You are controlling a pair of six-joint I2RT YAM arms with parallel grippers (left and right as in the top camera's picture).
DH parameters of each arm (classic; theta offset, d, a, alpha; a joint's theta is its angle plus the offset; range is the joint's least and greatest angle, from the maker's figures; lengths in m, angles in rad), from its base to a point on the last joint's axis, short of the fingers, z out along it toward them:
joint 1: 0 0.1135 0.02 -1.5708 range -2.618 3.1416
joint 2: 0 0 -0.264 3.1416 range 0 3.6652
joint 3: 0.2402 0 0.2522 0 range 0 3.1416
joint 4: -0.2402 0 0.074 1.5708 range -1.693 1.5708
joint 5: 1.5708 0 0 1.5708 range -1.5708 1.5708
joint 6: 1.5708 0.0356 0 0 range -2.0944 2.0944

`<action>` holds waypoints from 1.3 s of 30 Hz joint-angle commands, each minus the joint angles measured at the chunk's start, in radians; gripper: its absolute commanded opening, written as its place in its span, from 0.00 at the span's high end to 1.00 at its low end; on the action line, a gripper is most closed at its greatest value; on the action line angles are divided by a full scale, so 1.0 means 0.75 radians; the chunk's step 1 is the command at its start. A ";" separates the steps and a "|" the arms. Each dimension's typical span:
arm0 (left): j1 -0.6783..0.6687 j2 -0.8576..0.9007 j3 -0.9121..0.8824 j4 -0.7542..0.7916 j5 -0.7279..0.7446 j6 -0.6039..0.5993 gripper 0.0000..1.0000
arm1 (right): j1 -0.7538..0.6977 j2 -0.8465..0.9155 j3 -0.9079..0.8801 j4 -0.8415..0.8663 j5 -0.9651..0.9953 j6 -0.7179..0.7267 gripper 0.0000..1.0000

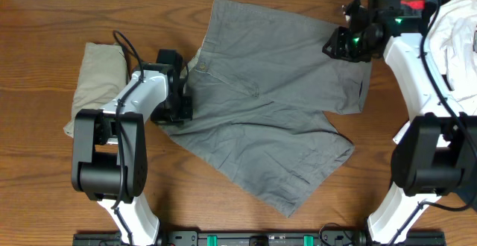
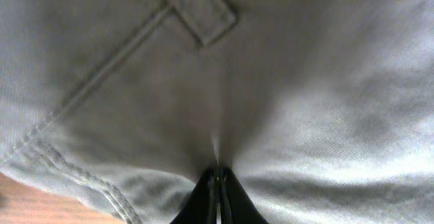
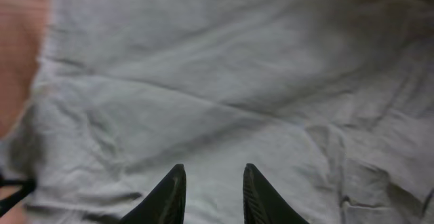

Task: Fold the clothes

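Black fingers of the left claw (image 2: pixel 217 175) are pressed together on a small pinch of the grey shorts (image 1: pixel 268 104), just inside the waistband edge. The right claw (image 3: pixel 212 173) is at the far right corner of the same pair, its fingers spread over the cloth, and I see nothing between them.

To make this fold well, I think the right claw should first close on its corner. Then both should lift together, at equal height, and carry the edge over evenly, so the cloth does not twist or drag.

The grey shorts lie spread in the middle of the wooden surface (image 1: pixel 45 22), a little slanted, with soft wrinkles. The khaki shorts (image 1: pixel 97 78) lie at the left as a narrow folded bundle. A belt loop (image 2: pixel 203 17) and a small button (image 1: pixel 204 65) show on the grey waistband.
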 commanded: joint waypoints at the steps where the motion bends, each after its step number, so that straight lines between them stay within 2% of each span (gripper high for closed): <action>1: 0.005 0.055 -0.019 -0.089 -0.015 -0.157 0.94 | 0.023 0.073 -0.026 0.007 0.131 0.071 0.73; 6: 0.005 0.054 -0.052 -0.233 -0.204 -0.359 0.94 | 0.030 0.196 -0.037 0.020 0.129 0.081 0.74; 11: 0.004 0.050 -0.070 -0.296 -0.201 -0.400 0.94 | 0.028 0.288 -0.037 0.023 0.158 0.094 0.75; 15: 0.004 0.009 -0.070 -0.286 -0.175 -0.423 0.94 | 0.030 0.369 -0.038 0.074 0.281 0.154 0.77; 16: 0.004 -0.011 -0.069 -0.276 -0.160 -0.423 0.91 | 0.030 0.399 -0.038 0.109 0.316 0.161 0.77; 21: 0.005 -0.149 -0.032 -0.266 -0.089 -0.423 0.51 | 0.028 0.567 -0.037 0.342 0.415 0.199 0.77; 23: 0.005 -0.212 -0.024 -0.266 -0.086 -0.422 0.38 | 0.026 0.624 -0.034 0.430 0.414 0.203 0.78; 27: 0.005 -0.328 -0.022 -0.234 -0.064 -0.405 0.30 | 0.024 0.679 -0.032 0.638 0.366 0.197 0.80; 32: 0.005 -0.382 -0.022 -0.124 0.014 -0.345 0.28 | 0.023 0.676 0.034 0.871 0.075 0.134 0.76; 35: 0.005 -0.381 -0.024 -0.042 0.015 -0.341 0.24 | 0.012 0.667 0.136 0.897 -0.176 0.117 0.61; 39: 0.005 -0.381 -0.024 0.016 0.014 -0.292 0.23 | -0.037 0.578 0.240 0.834 -0.467 0.097 0.51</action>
